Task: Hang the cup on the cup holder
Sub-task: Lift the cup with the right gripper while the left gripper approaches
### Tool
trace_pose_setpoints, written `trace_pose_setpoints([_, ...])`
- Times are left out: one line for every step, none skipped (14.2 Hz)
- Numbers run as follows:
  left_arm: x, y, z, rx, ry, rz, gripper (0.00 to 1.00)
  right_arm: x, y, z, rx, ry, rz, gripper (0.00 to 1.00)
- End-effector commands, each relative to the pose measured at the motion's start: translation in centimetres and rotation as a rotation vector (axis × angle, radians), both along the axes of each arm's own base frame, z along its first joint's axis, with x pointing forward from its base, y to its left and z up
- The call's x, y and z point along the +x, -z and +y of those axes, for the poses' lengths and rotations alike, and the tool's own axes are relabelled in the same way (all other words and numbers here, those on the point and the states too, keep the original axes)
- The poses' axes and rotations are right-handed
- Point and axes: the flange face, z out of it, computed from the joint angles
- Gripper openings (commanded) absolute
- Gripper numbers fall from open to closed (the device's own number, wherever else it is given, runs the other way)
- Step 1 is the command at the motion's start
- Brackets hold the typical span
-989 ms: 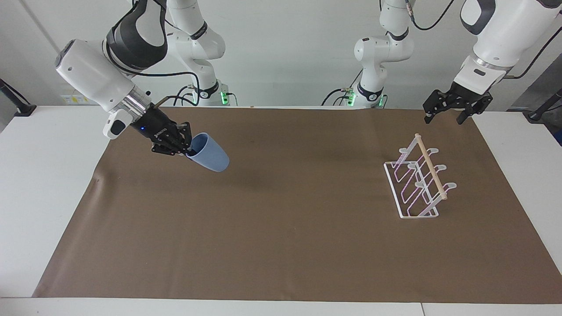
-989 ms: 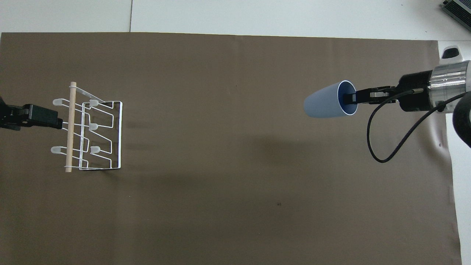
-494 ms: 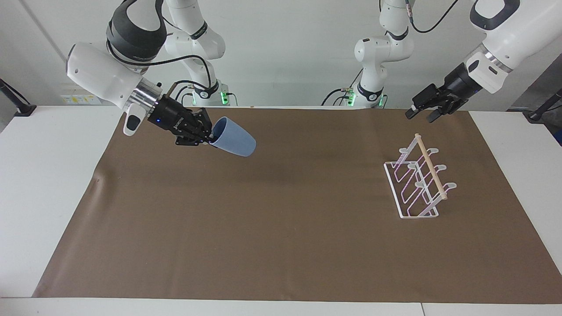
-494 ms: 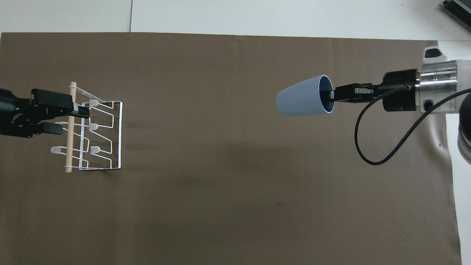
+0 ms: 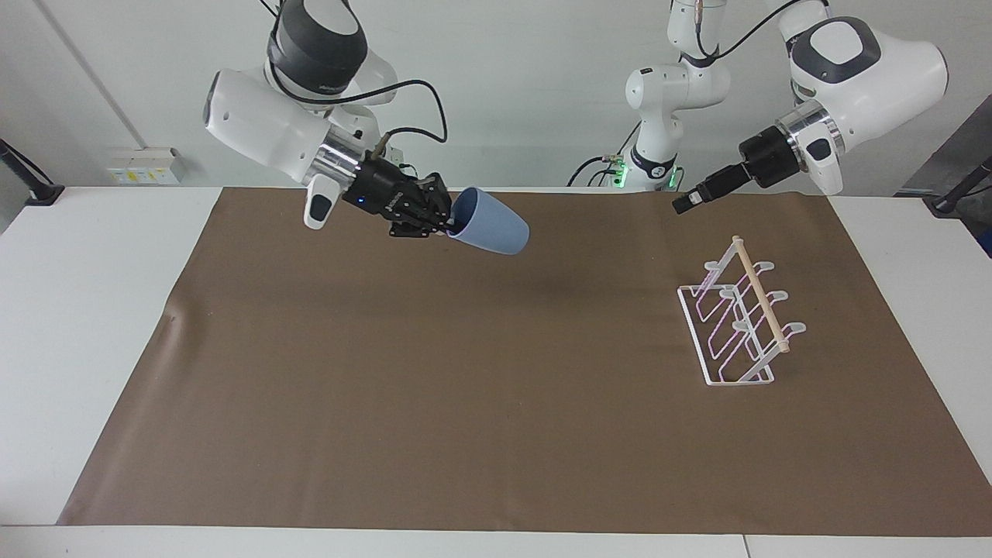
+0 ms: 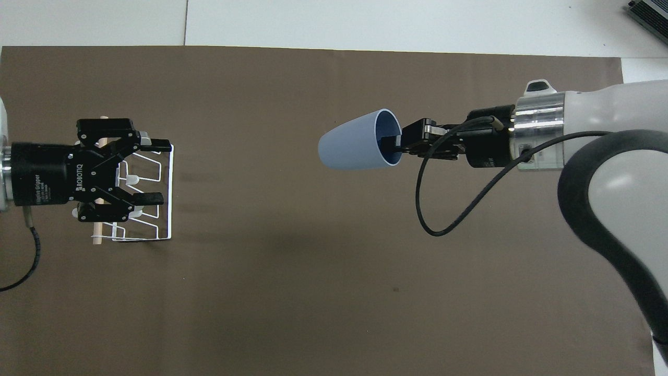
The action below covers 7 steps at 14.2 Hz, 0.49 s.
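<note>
Aloft over the middle of the brown mat (image 5: 496,403): cup (image 5: 490,222), lying sideways, base pointing toward the left arm's end, pinched at the rim by the right gripper (image 5: 443,220), one finger inside the mouth, one outside. Cup holder (image 5: 736,319) upright on the mat near the left arm's end, well apart from the cup. Left gripper (image 6: 133,168) spread wide, empty, raised over the holder. Likely risks: rim pinch slipping during transport; mouth missing a slanted prong; light rack tipping or sliding under a sideways push.
</note>
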Motion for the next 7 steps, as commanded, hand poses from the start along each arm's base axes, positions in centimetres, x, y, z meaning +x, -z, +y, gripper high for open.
trace_pose_setpoints([-1.5, 1.2, -0.9, -0.132, -0.151, 0.103, 1.0, -0.8, -0.3, 2.9, 0.034, 0.104, 0.05, 0.0])
trace_pose_setpoints([-1.5, 1.4, -1.6, -0.181, -0.198, 0.127, 1.0, -1.0, -0.4, 3.8, 0.039, 0.13, 0.054, 0.0])
trace_pose_setpoints([-1.6, 1.8, -3.5, -0.207, -0.243, 0.148, 1.0, -1.2, -0.5, 4.6, 0.042, 0.139, 0.051, 0.0])
trace_pose_setpoints([-1.6, 2.1, -5.0, -0.229, -0.301, 0.17, 1.0, -1.4, -0.5, 5.2, 0.044, 0.143, 0.055, 0.0])
trace_pose_setpoints([-1.6, 2.0, -6.3, -0.278, -0.357, 0.202, 1.0, -1.7, -0.4, 5.9, 0.046, 0.144, 0.073, 0.0])
trace_pose_setpoints([-1.6, 2.1, -7.6, -0.308, -0.419, 0.23, 1.0, -1.9, -0.4, 6.5, 0.049, 0.154, 0.081, 0.0])
trace_pose_setpoints([-1.9, 2.1, -9.0, -0.312, -0.449, 0.239, 1.0, -2.1, -0.5, 7.0, 0.054, 0.172, 0.081, 0.0])
